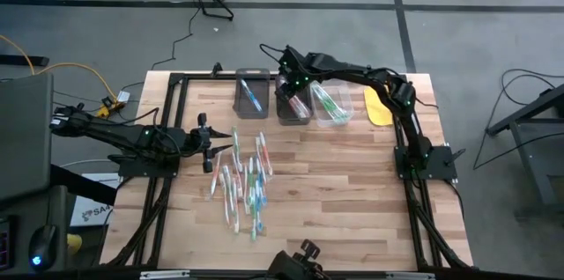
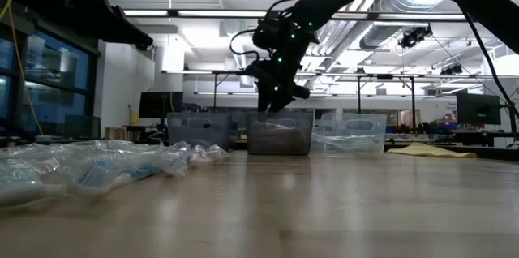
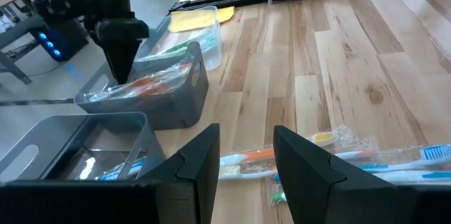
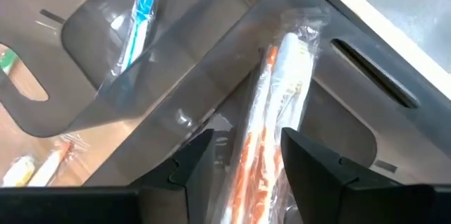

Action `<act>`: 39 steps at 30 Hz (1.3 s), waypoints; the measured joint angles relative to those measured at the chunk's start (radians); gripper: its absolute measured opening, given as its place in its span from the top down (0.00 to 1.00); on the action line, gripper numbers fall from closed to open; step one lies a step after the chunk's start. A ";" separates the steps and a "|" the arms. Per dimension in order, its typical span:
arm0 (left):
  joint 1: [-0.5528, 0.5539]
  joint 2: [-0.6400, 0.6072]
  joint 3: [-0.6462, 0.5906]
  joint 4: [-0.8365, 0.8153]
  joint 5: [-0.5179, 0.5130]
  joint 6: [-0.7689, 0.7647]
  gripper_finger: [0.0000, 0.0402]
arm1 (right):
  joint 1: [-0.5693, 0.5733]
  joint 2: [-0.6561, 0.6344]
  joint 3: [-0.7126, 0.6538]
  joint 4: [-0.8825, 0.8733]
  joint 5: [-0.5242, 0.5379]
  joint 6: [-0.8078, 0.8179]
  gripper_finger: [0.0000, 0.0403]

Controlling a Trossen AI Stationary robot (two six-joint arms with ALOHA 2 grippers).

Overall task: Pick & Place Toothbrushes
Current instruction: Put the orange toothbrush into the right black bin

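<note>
My left gripper hovers at nine o'clock on the table, just beside the loose pile of wrapped toothbrushes; its fingers stand part open with bare wood between them, holding nothing. The pile spreads from the centre toward six o'clock. Along the twelve o'clock edge stand three bins: the left bin with a blue-handled brush, the middle bin with orange-red ones, and the clear right bin with green ones. A yellow flat object lies at about one o'clock, just beside the clear bin. My right gripper hangs over the middle bin, fingers part open astride the wrapped orange-red toothbrush lying inside; I judge they are not clamped on it, but they are about to close. Once they open again I should lift straight up so the wrapper does not catch a fingertip and drag back out, and stay clear of the bin wall, which would shift if nudged. For the next pick, my left gripper ought to choose one brush at the pile's nine o'clock fringe, line its fingers across the handle, and close on one wrapper only, since the slick plastic may slide.
</note>
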 joint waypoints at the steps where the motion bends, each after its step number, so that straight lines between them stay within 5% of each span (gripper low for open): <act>1: 0.000 0.000 0.000 0.000 0.000 0.000 0.68 | 0.000 -0.001 0.000 0.000 0.000 -0.002 0.61; 7: 0.000 0.000 0.000 0.000 0.001 0.000 0.68 | 0.000 -0.001 0.000 -0.001 -0.007 -0.028 0.65; 16: 0.000 0.000 0.000 0.000 0.001 -0.002 0.68 | -0.001 0.013 0.000 0.008 -0.036 -0.021 0.97; 32: 0.000 0.000 0.000 0.000 0.001 -0.003 0.68 | -0.033 0.045 -0.001 -0.009 -0.126 0.034 0.99; 39: 0.000 0.000 0.000 -0.009 0.001 -0.003 0.68 | -0.007 -0.044 0.000 -0.058 -0.142 0.009 0.99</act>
